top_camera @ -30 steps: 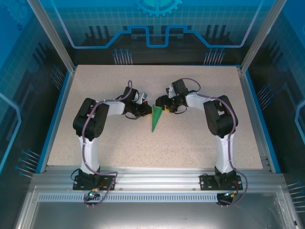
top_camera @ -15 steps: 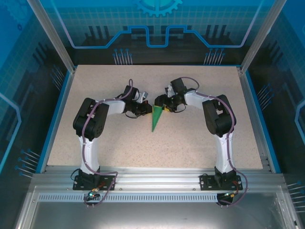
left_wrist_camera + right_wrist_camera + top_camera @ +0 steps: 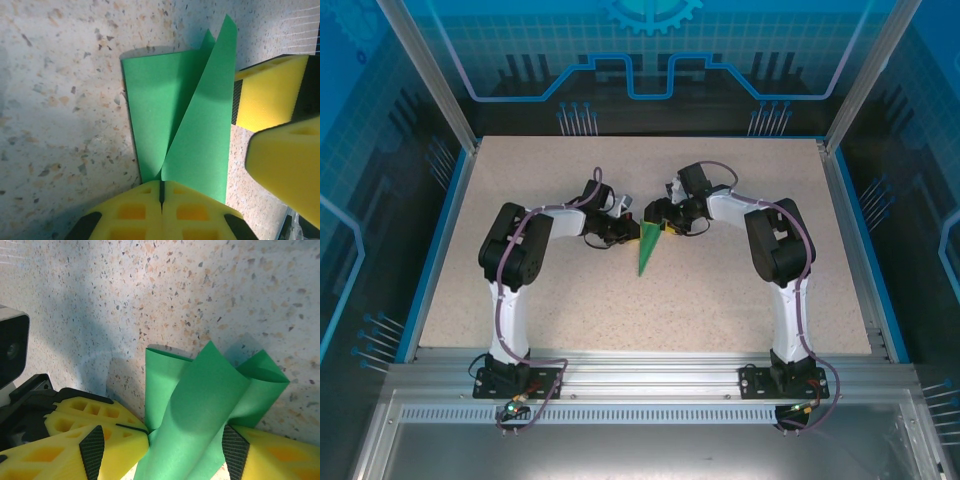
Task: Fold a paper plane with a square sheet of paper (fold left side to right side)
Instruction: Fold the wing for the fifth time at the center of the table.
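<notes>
Nearest me, along the bottom of the overhead view, one aluminium rail (image 3: 650, 385) carries two arm bases. Two arms rise from it and bend inward, the left arm (image 3: 510, 260) and the right arm (image 3: 780, 250), and they meet just above the middle of the frame. I count two grippers and one piece of paper.

The left gripper (image 3: 161, 187) has its yellow fingers pressed together with no gap. They sit at the bottom centre of its wrist view, and a crease of the paper plane (image 3: 155, 110) runs straight into their seam. I cannot tell whether a layer is nipped there. The right gripper (image 3: 175, 452) has its fingers set apart at the lower corners of its wrist view. The raised green folds stand between them and reach toward both pads, but I cannot confirm a firm hold.

The paper plane is a slim green dart at the centre of the overhead view. Its wide end sits between the two grippers and its point aims down the frame. The wide end is lifted in loose flaps, and the rest lies on the table.

The table (image 3: 720, 300) is a pale speckled board with blue trim along its left and right edges. Beyond it, at the top of the frame, is a dark back wall (image 3: 640, 60) with blue line graphics. Two aluminium posts (image 3: 430, 75) slant through the upper corners, with blue-tinted panels on either side.
</notes>
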`<act>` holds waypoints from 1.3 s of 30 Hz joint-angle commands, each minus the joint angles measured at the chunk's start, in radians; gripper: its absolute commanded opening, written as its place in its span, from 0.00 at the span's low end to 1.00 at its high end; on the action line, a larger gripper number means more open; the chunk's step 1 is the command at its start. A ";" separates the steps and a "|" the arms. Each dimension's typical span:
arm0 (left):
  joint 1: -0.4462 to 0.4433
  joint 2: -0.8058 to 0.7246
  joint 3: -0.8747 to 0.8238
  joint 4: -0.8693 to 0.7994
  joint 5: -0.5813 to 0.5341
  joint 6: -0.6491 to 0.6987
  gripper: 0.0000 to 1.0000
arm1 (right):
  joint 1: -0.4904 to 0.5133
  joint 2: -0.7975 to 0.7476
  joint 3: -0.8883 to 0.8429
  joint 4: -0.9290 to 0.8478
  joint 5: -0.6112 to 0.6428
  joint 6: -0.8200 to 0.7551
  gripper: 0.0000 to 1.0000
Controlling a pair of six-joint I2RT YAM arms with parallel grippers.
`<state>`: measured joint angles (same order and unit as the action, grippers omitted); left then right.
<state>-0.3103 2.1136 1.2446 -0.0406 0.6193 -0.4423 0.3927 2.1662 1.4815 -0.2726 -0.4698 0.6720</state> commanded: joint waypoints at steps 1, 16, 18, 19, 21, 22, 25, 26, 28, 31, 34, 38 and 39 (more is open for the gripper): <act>-0.007 0.013 0.030 -0.027 0.019 0.027 0.00 | 0.015 0.044 0.012 -0.069 0.015 -0.015 0.67; -0.013 0.037 0.042 -0.043 0.004 0.036 0.00 | 0.016 0.037 0.017 -0.070 -0.002 -0.017 0.68; -0.016 0.041 0.042 -0.051 -0.002 0.042 0.00 | 0.012 0.027 0.016 -0.065 -0.007 -0.013 0.68; -0.018 0.043 0.042 -0.056 -0.005 0.045 0.00 | 0.009 0.018 0.015 -0.059 -0.012 -0.010 0.68; -0.022 0.047 0.042 -0.062 -0.011 0.049 0.00 | 0.000 -0.002 0.011 -0.050 -0.021 -0.002 0.70; -0.025 0.049 0.044 -0.065 -0.016 0.051 0.00 | -0.005 -0.011 0.009 -0.048 -0.027 0.000 0.71; -0.028 0.054 0.044 -0.070 -0.018 0.054 0.00 | -0.020 -0.047 0.006 -0.061 -0.030 -0.005 0.72; -0.028 0.053 0.042 -0.070 -0.020 0.054 0.00 | -0.025 -0.059 0.004 -0.068 -0.029 -0.006 0.72; -0.030 0.054 0.044 -0.072 -0.022 0.054 0.00 | -0.035 -0.084 -0.005 -0.076 -0.030 -0.007 0.72; -0.032 0.053 0.045 -0.073 -0.022 0.056 0.00 | -0.041 -0.124 -0.035 -0.072 -0.026 -0.001 0.72; -0.033 0.054 0.045 -0.074 -0.026 0.056 0.00 | -0.036 -0.150 -0.073 -0.020 -0.060 0.030 0.61; -0.033 0.052 0.046 -0.080 -0.027 0.059 0.00 | -0.014 -0.131 -0.071 0.010 -0.082 0.070 0.38; -0.033 0.052 0.047 -0.080 -0.027 0.059 0.00 | -0.009 -0.123 -0.067 0.007 -0.079 0.073 0.35</act>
<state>-0.3206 2.1284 1.2781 -0.0757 0.6071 -0.4114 0.3660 2.0384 1.4212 -0.2729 -0.5163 0.7181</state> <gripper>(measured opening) 0.065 0.371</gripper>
